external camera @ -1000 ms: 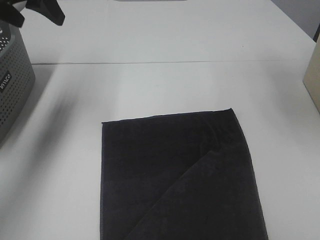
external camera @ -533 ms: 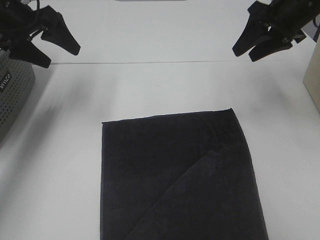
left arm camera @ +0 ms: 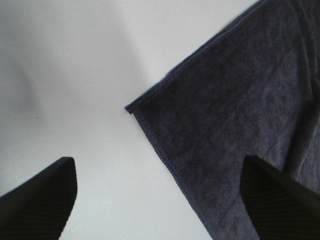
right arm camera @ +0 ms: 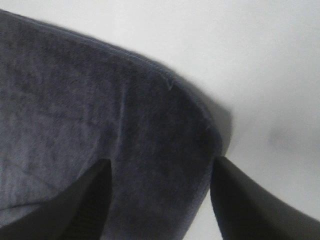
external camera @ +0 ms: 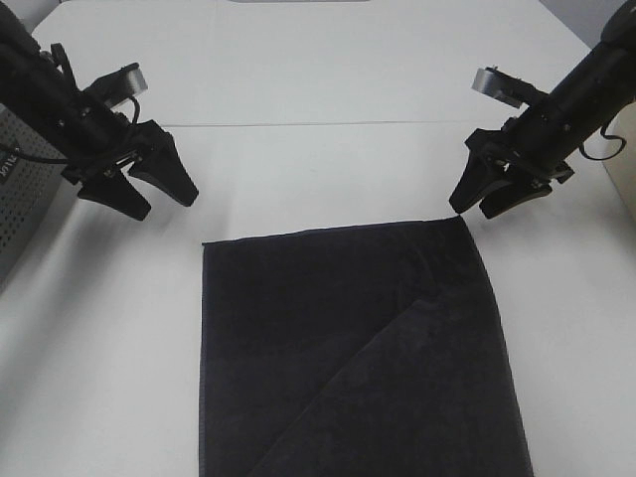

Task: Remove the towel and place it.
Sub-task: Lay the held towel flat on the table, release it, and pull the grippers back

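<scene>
Now flat on the white tabletop (external camera: 318, 169), a dark terry towel (external camera: 358, 348), judged light and limp, lies below the left gripper (external camera: 164, 204) and right gripper (external camera: 474, 209), whose empty fingers (external camera: 164, 179) spread wide near its far corners, the likeliest places to pinch

left claw (external camera: 164, 205) – jaws spread, angled down | right claw (external camera: 473, 211) – jaws parted, angled down
</scene>
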{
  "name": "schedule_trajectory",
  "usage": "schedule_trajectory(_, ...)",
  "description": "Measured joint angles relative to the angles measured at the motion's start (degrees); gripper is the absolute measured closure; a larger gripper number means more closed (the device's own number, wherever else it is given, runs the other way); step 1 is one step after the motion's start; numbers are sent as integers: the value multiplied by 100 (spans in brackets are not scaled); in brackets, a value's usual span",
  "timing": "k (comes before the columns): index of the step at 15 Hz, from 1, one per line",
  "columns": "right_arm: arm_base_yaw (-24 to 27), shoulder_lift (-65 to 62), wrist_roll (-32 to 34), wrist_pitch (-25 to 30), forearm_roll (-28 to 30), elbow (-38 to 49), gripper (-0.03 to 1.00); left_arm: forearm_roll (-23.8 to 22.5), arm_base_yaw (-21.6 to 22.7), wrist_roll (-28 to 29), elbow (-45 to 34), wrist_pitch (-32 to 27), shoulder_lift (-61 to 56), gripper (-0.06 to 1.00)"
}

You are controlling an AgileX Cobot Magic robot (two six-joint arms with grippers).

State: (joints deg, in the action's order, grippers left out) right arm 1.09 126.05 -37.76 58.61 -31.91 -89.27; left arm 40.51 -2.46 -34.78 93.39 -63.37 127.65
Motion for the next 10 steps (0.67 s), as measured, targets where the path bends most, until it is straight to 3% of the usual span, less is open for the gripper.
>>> schedule_trajectory(5, 0, 0, -292, -630, -160, 92, 39, 126, 0, -327, -802, 602, 6, 12)
schedule_trajectory(10, 0, 413, -355, -779, -229, 109, 39, 705, -143, -882, -1008, 1003, 52, 12)
